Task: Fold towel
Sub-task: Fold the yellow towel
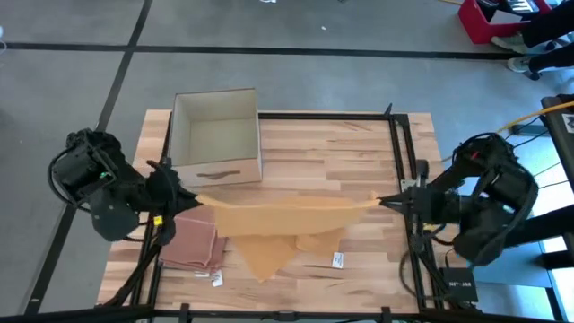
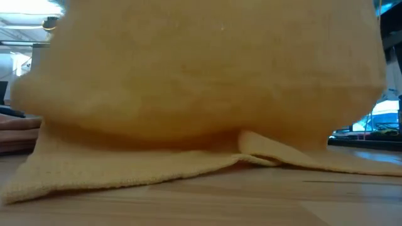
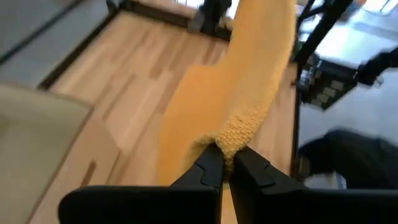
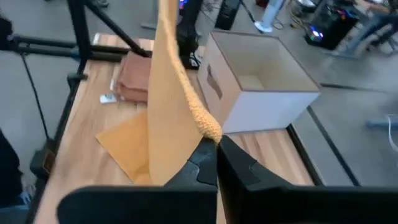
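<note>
grey floor (image 1: 296, 22) crossed by dark tape lines (image 1: 269, 49) surrounds the wooden surface (image 1: 341, 148); a red bin (image 1: 489, 18) sits beyond its far right corner.

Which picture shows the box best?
The high view: the box shows whole from above, open and empty, at the table's far edge. The right wrist view shows it from the side. The left wrist view catches only a corner; the low view, nothing.
</note>
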`<state>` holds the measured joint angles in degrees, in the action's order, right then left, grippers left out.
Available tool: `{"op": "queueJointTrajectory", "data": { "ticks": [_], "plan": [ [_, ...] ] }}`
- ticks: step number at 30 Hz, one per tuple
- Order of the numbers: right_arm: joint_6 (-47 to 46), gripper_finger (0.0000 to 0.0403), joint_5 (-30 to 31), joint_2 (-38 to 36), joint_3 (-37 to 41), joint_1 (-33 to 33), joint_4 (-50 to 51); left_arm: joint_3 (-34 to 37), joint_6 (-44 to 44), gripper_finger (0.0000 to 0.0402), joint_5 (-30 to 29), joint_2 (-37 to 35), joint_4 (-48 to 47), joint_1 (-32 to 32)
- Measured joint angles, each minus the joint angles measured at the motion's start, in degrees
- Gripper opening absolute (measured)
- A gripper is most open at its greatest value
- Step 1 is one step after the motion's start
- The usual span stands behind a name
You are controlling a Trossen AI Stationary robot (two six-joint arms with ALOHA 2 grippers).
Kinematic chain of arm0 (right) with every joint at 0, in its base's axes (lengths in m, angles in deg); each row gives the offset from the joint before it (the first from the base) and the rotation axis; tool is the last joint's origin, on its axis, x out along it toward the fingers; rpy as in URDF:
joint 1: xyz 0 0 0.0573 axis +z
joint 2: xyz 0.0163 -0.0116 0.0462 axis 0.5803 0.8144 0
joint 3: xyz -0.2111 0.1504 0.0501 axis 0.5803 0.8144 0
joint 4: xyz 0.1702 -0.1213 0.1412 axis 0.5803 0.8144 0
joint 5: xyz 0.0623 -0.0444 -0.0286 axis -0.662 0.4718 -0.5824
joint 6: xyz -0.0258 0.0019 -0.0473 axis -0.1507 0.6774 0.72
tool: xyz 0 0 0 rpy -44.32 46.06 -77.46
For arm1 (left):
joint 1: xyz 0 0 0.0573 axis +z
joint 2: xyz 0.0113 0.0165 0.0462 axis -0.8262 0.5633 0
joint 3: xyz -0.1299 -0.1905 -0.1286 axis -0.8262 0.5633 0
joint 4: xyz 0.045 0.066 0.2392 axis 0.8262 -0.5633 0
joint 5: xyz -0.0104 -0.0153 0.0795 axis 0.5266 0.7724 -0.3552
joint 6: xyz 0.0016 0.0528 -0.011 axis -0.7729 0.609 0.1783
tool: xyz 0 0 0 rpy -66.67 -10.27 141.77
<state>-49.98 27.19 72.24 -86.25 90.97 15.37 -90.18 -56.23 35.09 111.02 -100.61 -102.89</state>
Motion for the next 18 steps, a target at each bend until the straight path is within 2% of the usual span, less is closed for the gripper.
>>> {"op": "queueJointTrajectory", "data": {
  "ticks": [5,10,15,18],
  "plan": [
    [-3.70,0.0001,-0.44,0.59,7.22,-0.02,-1.10,2.64,-2.88,0.0005,6.55,0.95,-0.47,0.02],
    [-12.56,0.0001,-0.35,0.61,20.69,-0.02,-3.56,10.92,-7.08,0.0005,7.31,1.52,-0.34,0.17],
    [-17.61,0.0001,-5.18,0.62,37.33,-0.02,-15.97,23.65,-8.79,0.0005,8.61,1.61,7.30,0.53],
    [-19.67,0.0001,-7.51,0.68,46.42,-0.02,-26.42,31.37,-8.80,0.0005,12.05,1.61,14.46,1.59]
  ]
}}
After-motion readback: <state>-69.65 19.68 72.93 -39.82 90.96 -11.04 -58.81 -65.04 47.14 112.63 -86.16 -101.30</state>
